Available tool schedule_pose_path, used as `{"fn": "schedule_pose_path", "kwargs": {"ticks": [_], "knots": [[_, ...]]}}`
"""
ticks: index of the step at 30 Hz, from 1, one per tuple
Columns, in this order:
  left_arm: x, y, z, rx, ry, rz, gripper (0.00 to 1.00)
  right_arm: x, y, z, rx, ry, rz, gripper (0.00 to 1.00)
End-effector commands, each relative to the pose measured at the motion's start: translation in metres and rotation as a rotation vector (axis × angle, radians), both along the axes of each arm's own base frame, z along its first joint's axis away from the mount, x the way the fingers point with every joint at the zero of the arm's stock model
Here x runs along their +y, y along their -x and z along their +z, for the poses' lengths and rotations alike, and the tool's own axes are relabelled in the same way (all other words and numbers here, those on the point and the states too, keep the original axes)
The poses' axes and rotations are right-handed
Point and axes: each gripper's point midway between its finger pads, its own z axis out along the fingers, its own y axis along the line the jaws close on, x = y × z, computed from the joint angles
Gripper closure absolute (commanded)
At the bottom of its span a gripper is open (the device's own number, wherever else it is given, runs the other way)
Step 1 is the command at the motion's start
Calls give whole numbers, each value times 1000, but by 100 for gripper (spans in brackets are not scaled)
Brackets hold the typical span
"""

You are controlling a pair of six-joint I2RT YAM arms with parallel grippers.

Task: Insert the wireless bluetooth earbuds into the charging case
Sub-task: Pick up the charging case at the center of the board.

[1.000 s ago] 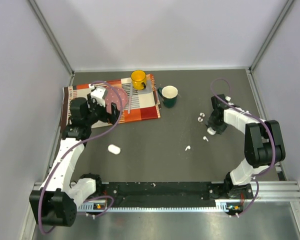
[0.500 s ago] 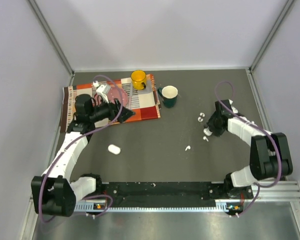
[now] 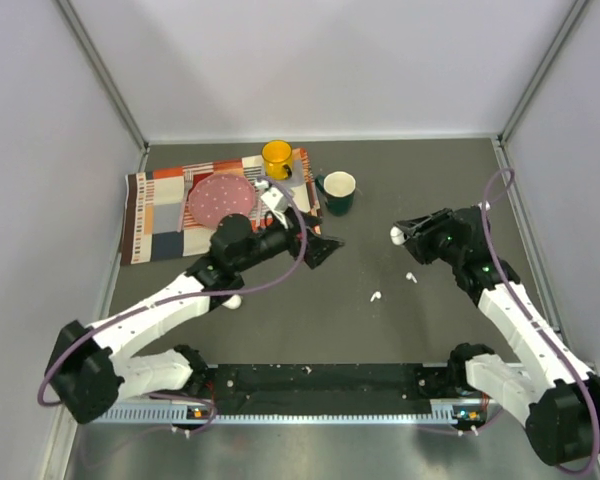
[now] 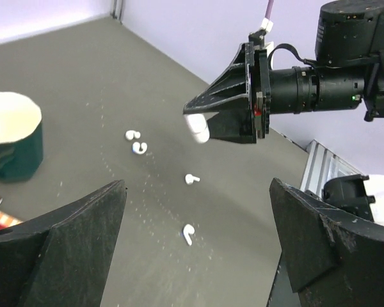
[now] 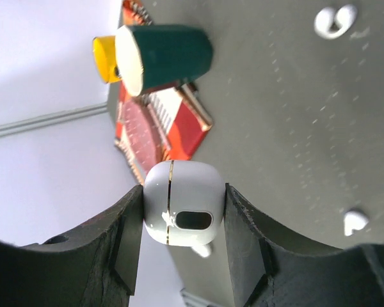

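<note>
My right gripper [image 3: 398, 234] grips the charging case [image 5: 184, 203] between its two fingers and holds it in the air above the dark table [image 3: 310, 330]. My left gripper [image 3: 330, 249] is spread wide with nothing in it, and it points toward the right one. Four earbuds [image 4: 188, 234] lie loose on the table under the case, none touching it. A green mug [image 3: 338, 190] stands further back.

Probably a robotics lab cell: plain white panels [image 3: 330, 60] at 12 o'clock, aluminium posts [image 3: 102, 72], rail [image 3: 330, 385] at 6 o'clock.
</note>
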Motion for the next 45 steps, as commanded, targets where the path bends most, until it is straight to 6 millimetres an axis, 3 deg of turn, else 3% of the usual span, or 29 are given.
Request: {"fn": "schedule_pose_path", "kwargs": {"ticks": [1,7,15,20,28,38,45], "knots": [[-25,-7,34,-217,104,112,1,24,3,45,-76,-182,-12,100],[-55,-11,22,-271,96,131,1,43,11,79,-141,-299,-4,100],[-73,-16,21,-298,129,137,1,62,17,105,-188,-354,26,100],[-79,-25,16,-293,139,164,2,74,19,108,-197,-375,63,100],[-89,-32,13,-283,142,174,12,78,22,110,-201,-387,77,100],[-99,-36,12,-272,145,168,35,79,24,114,-211,-405,87,100],[-103,-34,6,-260,135,155,25,79,24,114,-214,-405,86,100]]}}
